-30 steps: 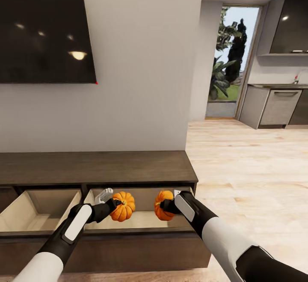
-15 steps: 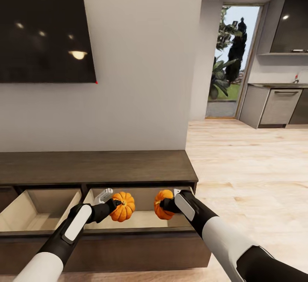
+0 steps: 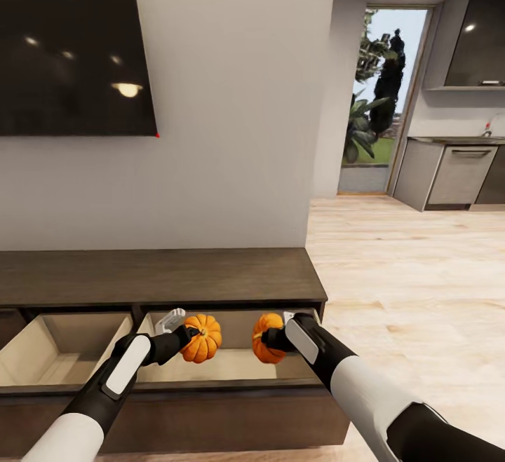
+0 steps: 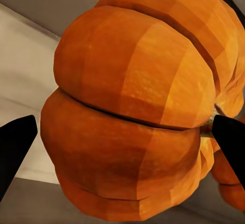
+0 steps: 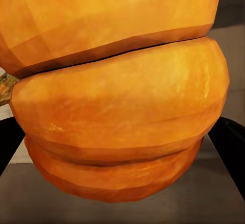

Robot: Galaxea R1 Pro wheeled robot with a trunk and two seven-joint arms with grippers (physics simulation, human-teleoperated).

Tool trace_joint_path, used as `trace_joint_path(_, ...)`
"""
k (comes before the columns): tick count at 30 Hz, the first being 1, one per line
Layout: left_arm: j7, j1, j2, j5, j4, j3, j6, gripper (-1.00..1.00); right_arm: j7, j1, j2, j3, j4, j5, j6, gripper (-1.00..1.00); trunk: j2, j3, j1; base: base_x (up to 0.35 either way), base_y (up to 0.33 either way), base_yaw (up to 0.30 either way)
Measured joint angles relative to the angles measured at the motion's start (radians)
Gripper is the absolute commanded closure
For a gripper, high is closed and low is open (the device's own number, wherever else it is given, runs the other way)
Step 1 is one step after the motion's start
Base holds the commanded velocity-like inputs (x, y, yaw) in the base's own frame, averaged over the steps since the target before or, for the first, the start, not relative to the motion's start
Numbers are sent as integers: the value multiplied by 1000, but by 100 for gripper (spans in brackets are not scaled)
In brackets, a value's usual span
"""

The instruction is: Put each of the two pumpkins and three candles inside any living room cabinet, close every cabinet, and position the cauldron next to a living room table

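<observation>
Reaching forward and down from both lower corners of the head view, your two arms are converging over the right open drawer (image 3: 231, 367) of the cabinet (image 3: 154, 274). Your left arm is stretching up and to the right, forearm nearly straight, and its hand (image 3: 188, 336) is clenching the left pumpkin (image 3: 202, 338) from the side, so the pumpkin is lying tilted with its stem pointing sideways. In the left wrist view the same pumpkin (image 4: 138, 106) is sitting between the two dark fingertips (image 4: 15, 147), which are pressing on its ribs at both sides.

Your right arm is coming in from the right, elbow bent low, wrist turned toward the wall. Its hand (image 3: 275, 339) is grasping the right pumpkin (image 3: 268, 337), which is also lying on its side. In the right wrist view this pumpkin (image 5: 120, 106) is standing between the dark fingertips (image 5: 229, 147) at both edges.

Both pumpkins are hanging above the pale inside of the right drawer, near each other but apart, not touching the drawer floor as far as you can judge. Beside it, the left drawer (image 3: 56, 353) is also standing open. Above the cabinet a dark screen (image 3: 73, 59) is hanging on the wall.
</observation>
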Motion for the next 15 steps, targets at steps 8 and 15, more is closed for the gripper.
trace_joint_path(8,0,0,0,-4,4,-3,1,100,0,0,13,1,2,1,0,100,-1,-23,3,0,0,0)
trace_joint_path(15,0,0,0,-3,8,-3,0,100,0,0,13,1,1,2,-3,100,-2,-39,4,0,0,0)
